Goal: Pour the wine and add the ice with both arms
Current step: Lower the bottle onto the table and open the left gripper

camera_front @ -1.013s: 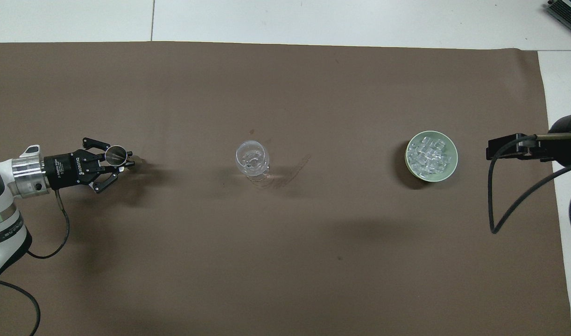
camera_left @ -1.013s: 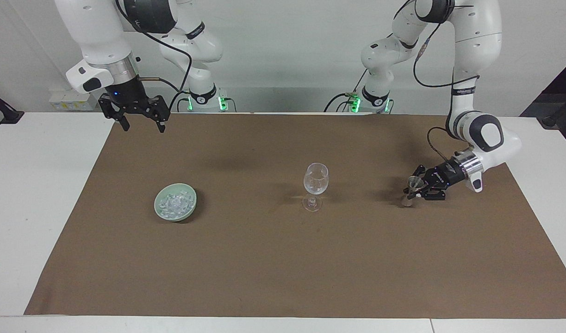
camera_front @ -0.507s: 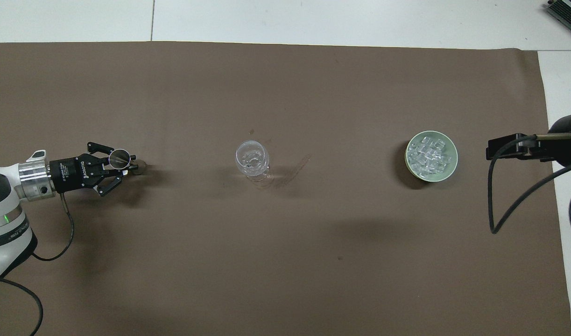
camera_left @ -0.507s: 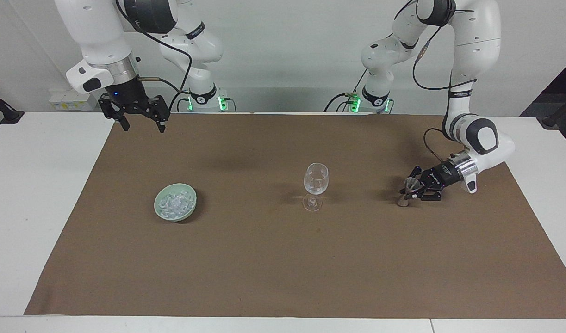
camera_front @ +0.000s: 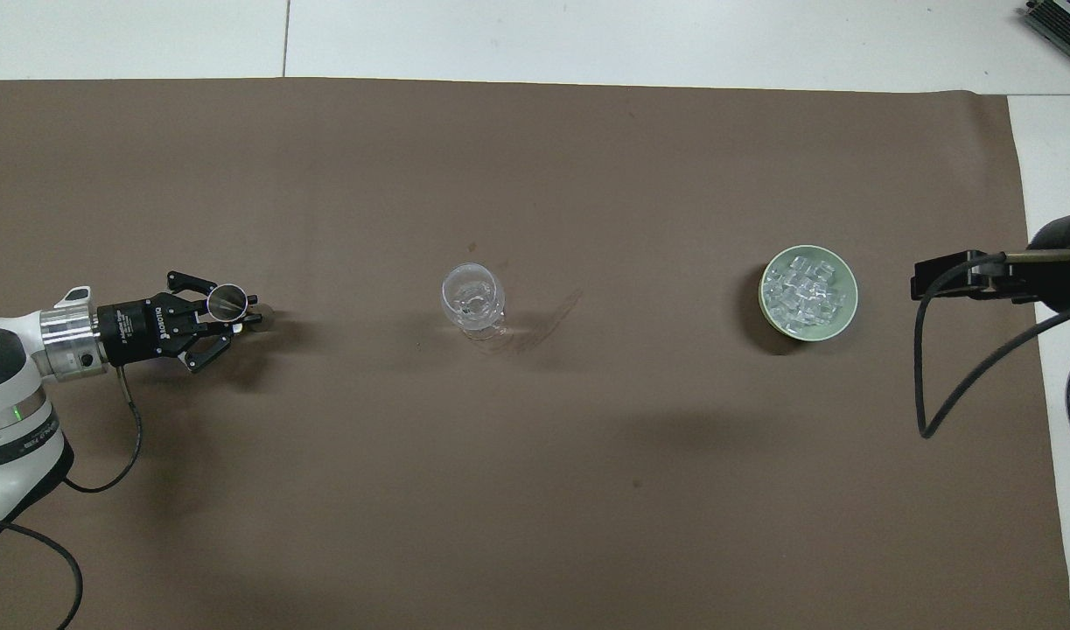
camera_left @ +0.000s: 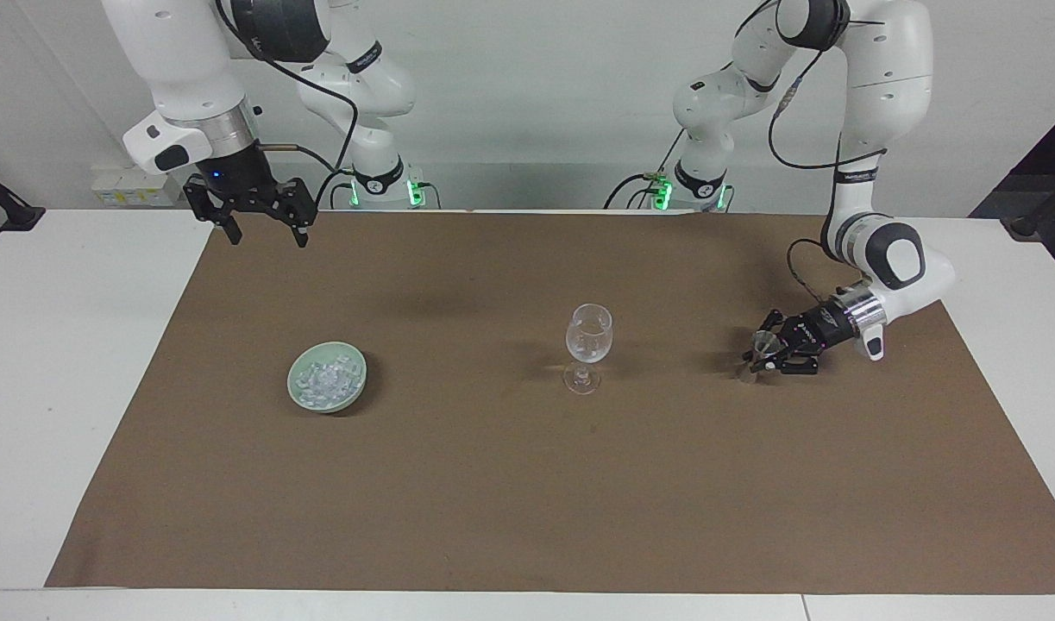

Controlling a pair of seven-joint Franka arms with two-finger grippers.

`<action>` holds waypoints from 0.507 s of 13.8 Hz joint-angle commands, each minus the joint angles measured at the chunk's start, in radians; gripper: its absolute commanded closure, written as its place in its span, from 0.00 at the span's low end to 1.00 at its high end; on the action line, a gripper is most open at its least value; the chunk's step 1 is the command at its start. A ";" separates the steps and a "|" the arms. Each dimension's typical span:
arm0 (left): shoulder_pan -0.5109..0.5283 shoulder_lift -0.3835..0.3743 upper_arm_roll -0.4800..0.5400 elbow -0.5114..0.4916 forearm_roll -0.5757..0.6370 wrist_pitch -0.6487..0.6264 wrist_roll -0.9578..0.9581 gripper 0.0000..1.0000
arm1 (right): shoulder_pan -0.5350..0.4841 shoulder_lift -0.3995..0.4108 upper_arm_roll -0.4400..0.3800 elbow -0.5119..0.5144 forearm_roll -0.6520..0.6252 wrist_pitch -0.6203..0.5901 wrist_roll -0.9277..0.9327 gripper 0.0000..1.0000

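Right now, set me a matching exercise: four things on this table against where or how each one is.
1. ice
2. wine glass
3. left gripper
4. right gripper

a. open, up in the air
b. upright mid-mat
c. shut on small metal cup
d. heaped in green bowl

Pairs: 1-d, 2-b, 3-c, 4-a

text: ROBOTIQ | on: left hand (camera_front: 237,313) body | other text: unreadable

The right gripper (camera_front: 937,278) is cut off in the overhead view; the left gripper's (camera_left: 767,355) small metal cup (camera_left: 762,347) is too small to identify.
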 commanded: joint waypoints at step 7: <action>0.064 -0.007 0.000 -0.008 0.002 -0.050 0.076 0.00 | -0.013 0.010 0.007 0.015 0.006 -0.003 -0.022 0.00</action>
